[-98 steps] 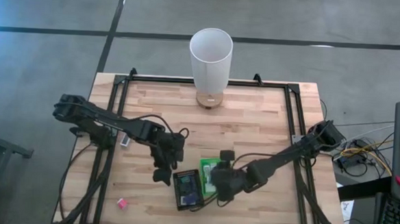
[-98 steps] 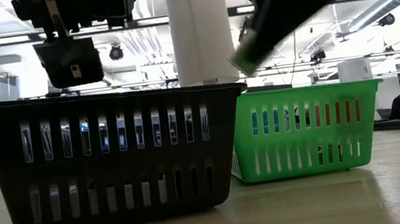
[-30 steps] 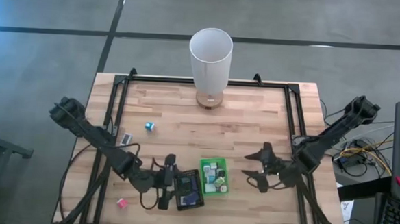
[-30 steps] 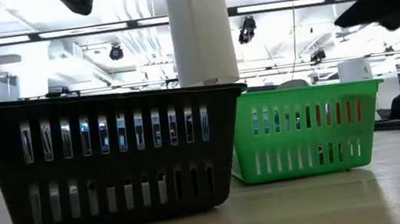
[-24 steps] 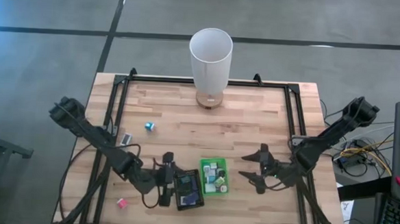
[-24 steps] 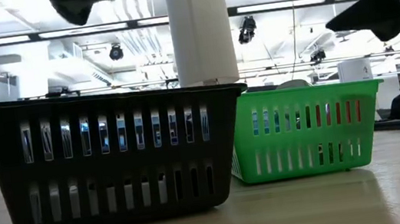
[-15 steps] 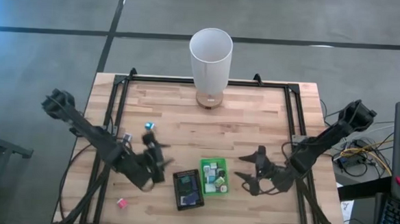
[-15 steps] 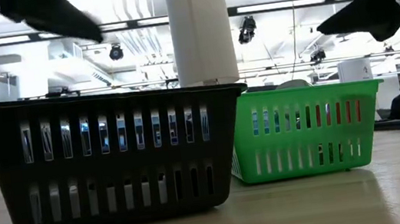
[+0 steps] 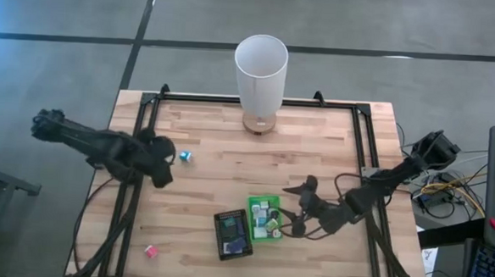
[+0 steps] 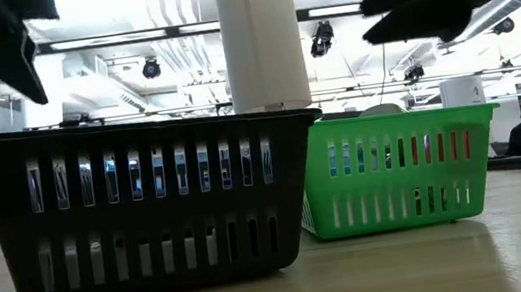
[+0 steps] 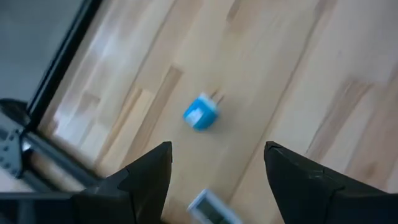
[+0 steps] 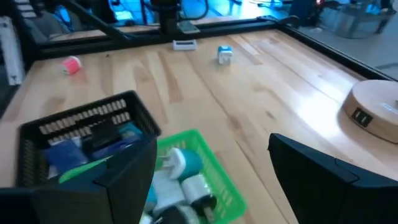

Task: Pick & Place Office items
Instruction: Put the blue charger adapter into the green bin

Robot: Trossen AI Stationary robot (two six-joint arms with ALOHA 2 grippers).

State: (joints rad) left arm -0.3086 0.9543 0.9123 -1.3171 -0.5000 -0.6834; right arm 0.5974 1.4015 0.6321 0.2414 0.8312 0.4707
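High view first: I have the left gripper (image 9: 163, 170) at the table's left edge, over the dark rail, fingers spread with nothing between them. Just beside it on the bare wood lies a blue block (image 9: 185, 156), which my left wrist view shows in the clear between the two fingers (image 11: 144, 180), with a small white piece (image 11: 208, 206) nearer the gripper. A pink block (image 9: 150, 251) sits alone near the front left corner, well apart from everything.

My right gripper (image 9: 293, 210) hangs just beside the green basket (image 9: 275, 213), on its right, fingers apart and empty. That basket holds several white and teal pieces (image 12: 180, 171); the black basket (image 9: 218, 235) touches it on the left and holds blue and dark items. From the low view both baskets stand side by side close to the front edge of the table (image 9: 315, 150).

Open room: the whole middle band of the table is bare wood between the baskets and the white cylinder (image 9: 260, 75) standing at the back edge. The right side is also clear up to the rail.
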